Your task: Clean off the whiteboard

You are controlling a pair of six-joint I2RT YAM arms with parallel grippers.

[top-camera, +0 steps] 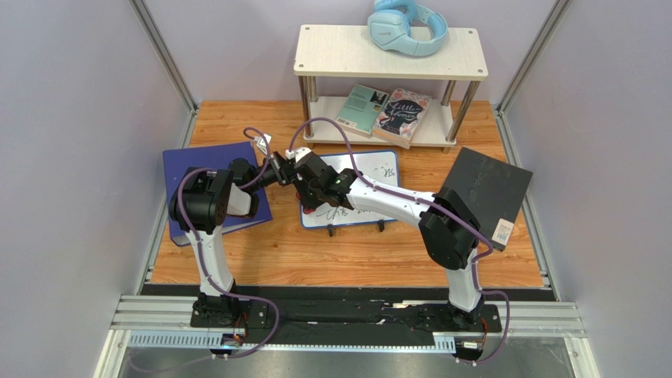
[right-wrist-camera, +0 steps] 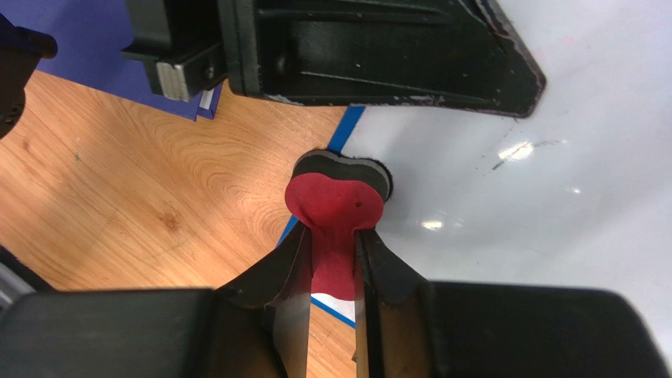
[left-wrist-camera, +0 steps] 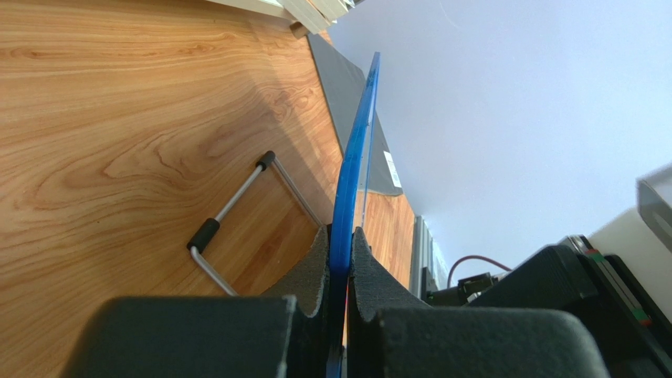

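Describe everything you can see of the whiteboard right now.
The whiteboard is a small glossy white rectangle in a thin blue round-cornered frame, on the wooden table before the shelf. Dark marker writing shows at its far right and near left. Two small black feet stick out at its near edge. The left gripper is shut on its left frame edge; the right gripper holds a red eraser against the white surface beside that edge.
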